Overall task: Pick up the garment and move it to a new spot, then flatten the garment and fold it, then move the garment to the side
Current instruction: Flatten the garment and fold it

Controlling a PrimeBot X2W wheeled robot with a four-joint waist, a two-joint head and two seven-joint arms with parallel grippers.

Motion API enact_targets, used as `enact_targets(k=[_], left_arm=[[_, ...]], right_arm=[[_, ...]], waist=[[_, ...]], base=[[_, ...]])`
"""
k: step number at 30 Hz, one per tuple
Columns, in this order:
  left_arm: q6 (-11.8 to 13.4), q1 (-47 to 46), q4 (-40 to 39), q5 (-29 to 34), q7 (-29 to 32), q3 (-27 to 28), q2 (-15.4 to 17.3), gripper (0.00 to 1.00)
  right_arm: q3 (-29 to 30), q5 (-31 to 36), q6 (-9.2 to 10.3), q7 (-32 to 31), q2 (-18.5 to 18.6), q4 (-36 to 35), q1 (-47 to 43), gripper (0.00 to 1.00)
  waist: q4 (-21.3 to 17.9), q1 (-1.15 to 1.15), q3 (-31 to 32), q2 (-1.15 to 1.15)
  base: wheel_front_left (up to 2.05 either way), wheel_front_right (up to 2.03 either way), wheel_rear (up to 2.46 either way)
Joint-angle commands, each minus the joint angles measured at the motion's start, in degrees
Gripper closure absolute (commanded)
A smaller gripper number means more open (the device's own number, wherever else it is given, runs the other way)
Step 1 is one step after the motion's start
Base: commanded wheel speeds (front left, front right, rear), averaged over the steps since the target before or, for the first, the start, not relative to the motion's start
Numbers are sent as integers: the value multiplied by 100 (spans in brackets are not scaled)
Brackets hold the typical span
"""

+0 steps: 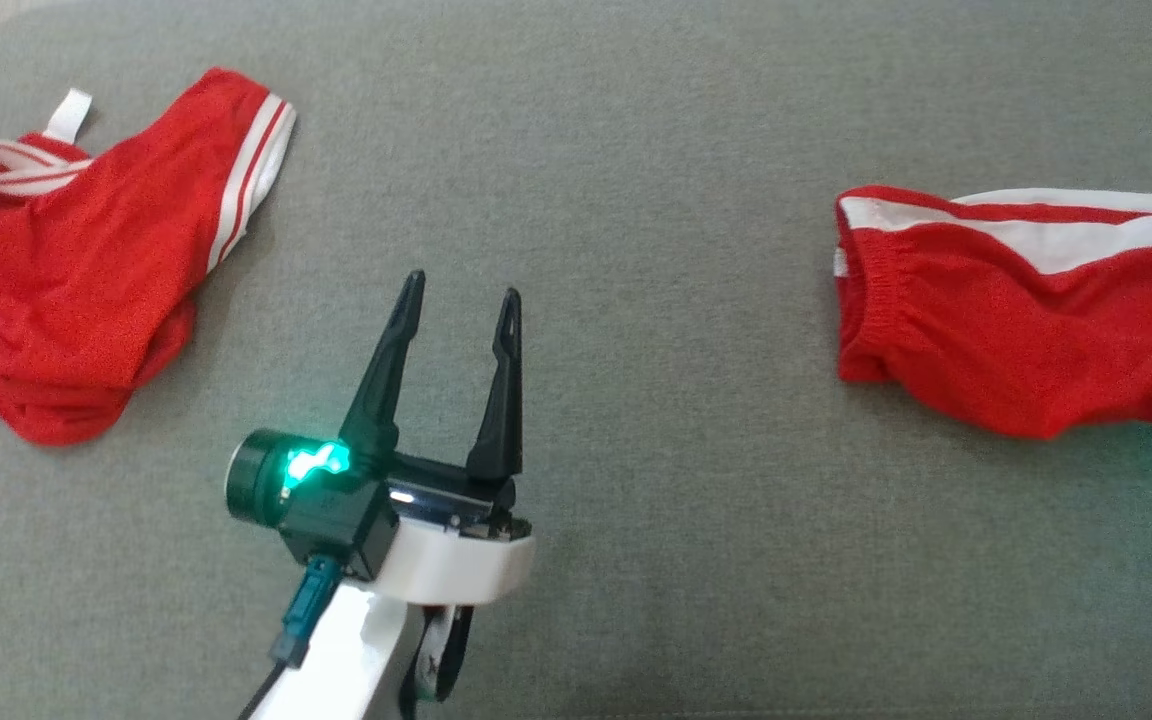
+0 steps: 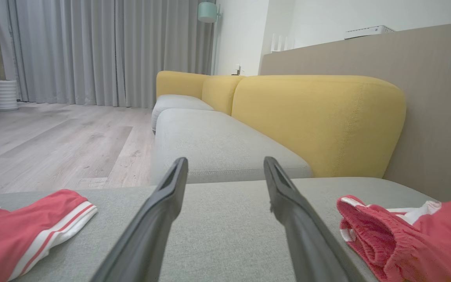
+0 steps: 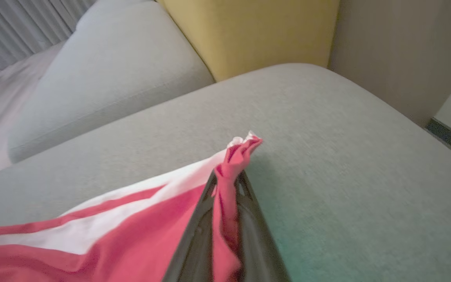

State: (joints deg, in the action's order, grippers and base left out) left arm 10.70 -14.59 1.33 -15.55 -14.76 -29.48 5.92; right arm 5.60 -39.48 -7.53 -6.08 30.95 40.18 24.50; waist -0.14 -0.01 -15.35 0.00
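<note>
Grey cushion [image 1: 636,150] carries red garment [image 1: 1016,320] at robot's R, long axis L-R; R gripper [image 3: 229,184] is clamped on a bunched fold, L gripper [image 1: 463,295] spread wide, empty, well apart to its L.

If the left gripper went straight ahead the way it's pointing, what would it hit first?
Likely nothing soon: the left gripper points over bare grey cushion, between the left garment and the right garment. Beyond, perhaps the next seat cushion; depth is unclear.
</note>
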Motion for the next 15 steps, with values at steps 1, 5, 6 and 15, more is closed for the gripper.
enact_targets(k=[1,5,6,15], left_arm=[[-21,-12,-152,78,-24,207,-23,0],[-98,78,-66,87,-24,220,-49,0],[-113,96,-46,88,-24,223,-56,0],[-217,221,26,95,-24,255,-119,0]], right_arm=[[-128,2,4,84,118,-324,58,100],[-580,50,4,124,-19,-1289,18,100],[-716,75,4,110,-34,-1560,-17,100],[-2232,492,4,-234,31,-3665,-568,100]], waist=[[-70,1,98,0],[-129,1,272,0],[-133,1,313,0],[-67,1,457,0]], base=[[0,0,0],[0,0,0],[0,0,0],[0,0,0]])
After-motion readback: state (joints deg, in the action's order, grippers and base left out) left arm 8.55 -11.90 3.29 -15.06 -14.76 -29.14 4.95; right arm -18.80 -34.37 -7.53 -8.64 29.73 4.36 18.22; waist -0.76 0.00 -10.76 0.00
